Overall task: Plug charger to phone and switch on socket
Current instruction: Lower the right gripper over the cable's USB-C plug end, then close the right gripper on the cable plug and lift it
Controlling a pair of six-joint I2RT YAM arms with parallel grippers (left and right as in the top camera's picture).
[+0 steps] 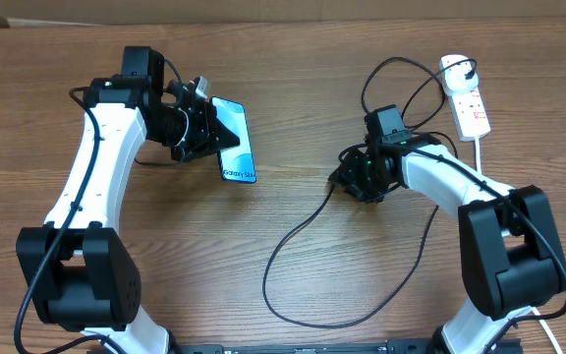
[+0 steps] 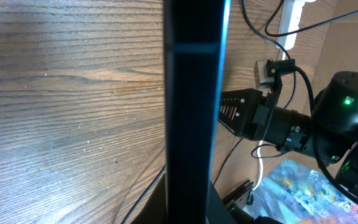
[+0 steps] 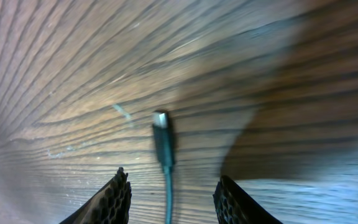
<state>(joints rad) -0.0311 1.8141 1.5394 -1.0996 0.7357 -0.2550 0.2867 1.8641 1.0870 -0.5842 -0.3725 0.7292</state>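
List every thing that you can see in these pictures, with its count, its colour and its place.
phone: one, light blue screen with black edge, left of centre, held off the table
charger: one, black cable, looping over the table's right half; connector tip on the wood, plug in the socket
socket: one, white with red markings, far right
thick white cord: one, white, leaving the socket's near end
table: one, brown wood, under everything
left arm: one, white and black, left side
right arm: one, white and black, right side
left gripper: one, black, shut on the phone
right gripper: one, black, open, astride the cable just behind the connector tip
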